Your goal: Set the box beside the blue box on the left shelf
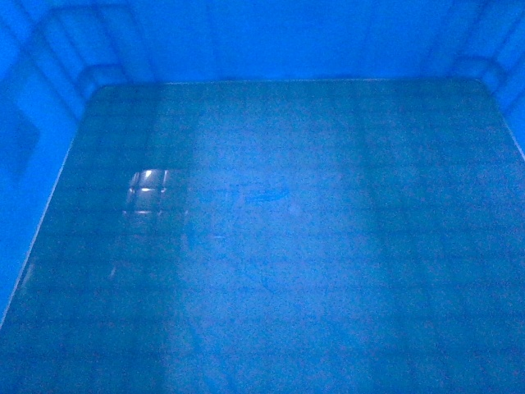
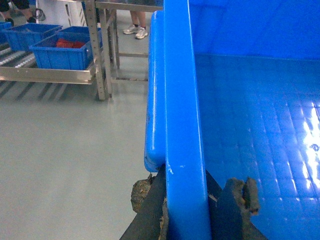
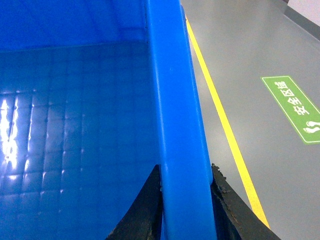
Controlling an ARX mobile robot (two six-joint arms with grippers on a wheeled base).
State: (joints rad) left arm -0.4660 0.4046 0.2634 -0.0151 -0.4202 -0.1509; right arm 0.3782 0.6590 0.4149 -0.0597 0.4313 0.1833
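Both rims pinched: left gripper (image 2: 186,212) and right gripper (image 3: 186,200) clamped on opposite walls of the box (image 1: 271,246), carried off the floor. Shelf (image 2: 50,74) with blue crates (image 2: 62,50) (at ten o'clock) not yet reached; placing left.

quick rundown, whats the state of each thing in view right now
box: empty, open-topped, off the floor, gripped on both side walls
left hand: shut on the box's left wall, one finger inside, one outside
right hand: shut on the box's right wall
blue crates on the rack: resting on the roller shelf, the near one holds something red
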